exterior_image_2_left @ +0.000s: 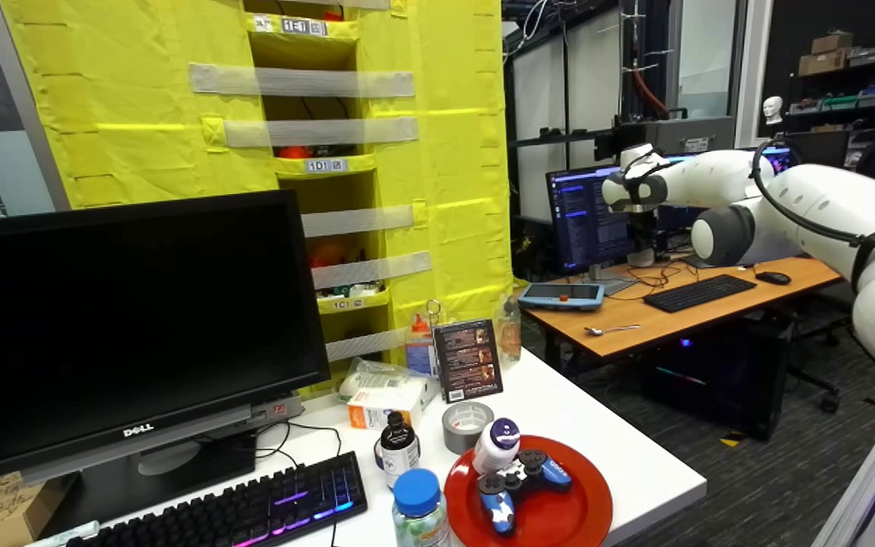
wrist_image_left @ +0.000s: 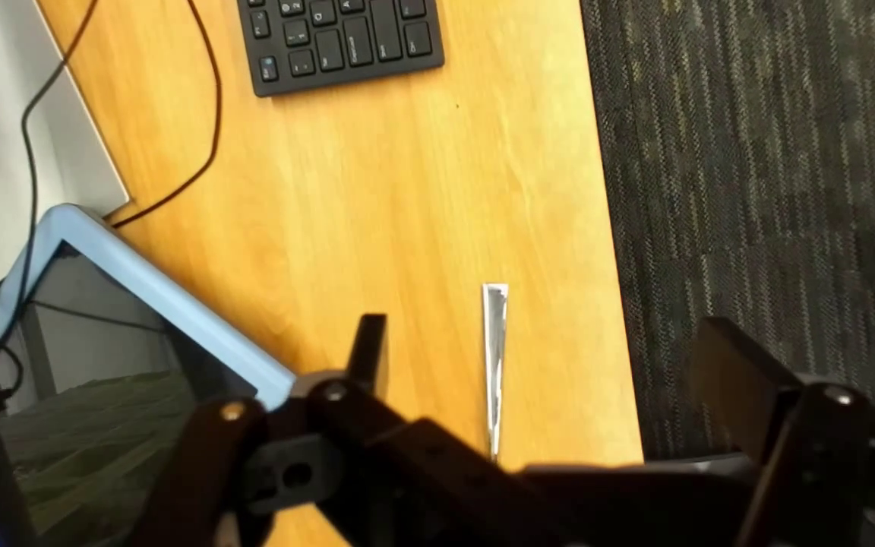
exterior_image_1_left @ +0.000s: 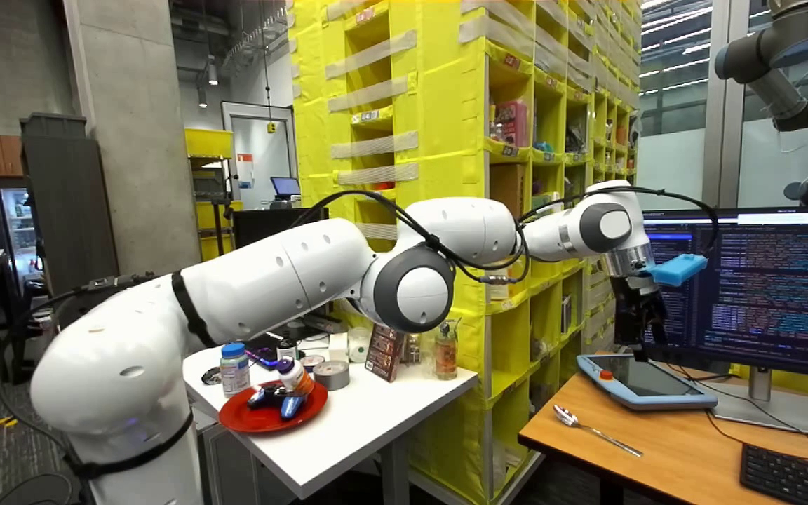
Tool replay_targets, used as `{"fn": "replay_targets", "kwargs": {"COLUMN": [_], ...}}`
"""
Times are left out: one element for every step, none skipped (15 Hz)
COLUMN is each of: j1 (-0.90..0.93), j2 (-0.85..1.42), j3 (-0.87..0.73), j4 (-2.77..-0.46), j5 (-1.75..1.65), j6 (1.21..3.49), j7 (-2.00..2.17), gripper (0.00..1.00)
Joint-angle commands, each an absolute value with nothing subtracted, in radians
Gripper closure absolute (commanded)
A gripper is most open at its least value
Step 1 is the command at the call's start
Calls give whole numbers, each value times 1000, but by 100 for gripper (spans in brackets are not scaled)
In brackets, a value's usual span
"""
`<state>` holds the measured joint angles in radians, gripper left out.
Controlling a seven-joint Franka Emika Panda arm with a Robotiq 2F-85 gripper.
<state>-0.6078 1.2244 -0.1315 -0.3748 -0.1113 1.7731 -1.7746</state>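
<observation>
The gripper hangs higher than the tablet, its jaws wide apart and holding nothing. The spoon lies near the tablet but apart from it, flat, so the desk bears its weight. Farther from the tablet sits the keyboard, presumably flat for typing; the monitor rises behind the tablet on a stand, likely for easy reading.
</observation>
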Motion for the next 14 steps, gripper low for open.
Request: {"fn": "replay_targets", "kwargs": {"j1": [-591,-589,-586,-584,-581,-577,-575,-570,-566,-563,-560,-558,-558,-568], "j2": [1263,1271,1276,1281,1286,1291,1294,1301,1306,1312,1315,1318,1318,1314], "j3": [-150,-150,-148,-147,-145,-144,-143,-144,-145,-146,-146,-147,-146,-133], "j4": [-352,-352,-353,-353,-354,-354,-355,-354,-352,-351,-350,-348,-349,-358], "j5": [-133,-131,-129,-128,-125,-124,-124,-124,-125,-126,-126,-126,-124,-114], "j6": [1783,1785,1781,1777,1772,1770,1767,1768,1769,1772,1772,1776,1786,1771], "j7": [-1747,-1744,-1738,-1735,-1729,-1725,-1722,-1715,-1707,-1701,-1695,-1685,-1677,-1707], "gripper": [0,0,0,0,0,0,0,0,0,0,0,0,0,0]}}
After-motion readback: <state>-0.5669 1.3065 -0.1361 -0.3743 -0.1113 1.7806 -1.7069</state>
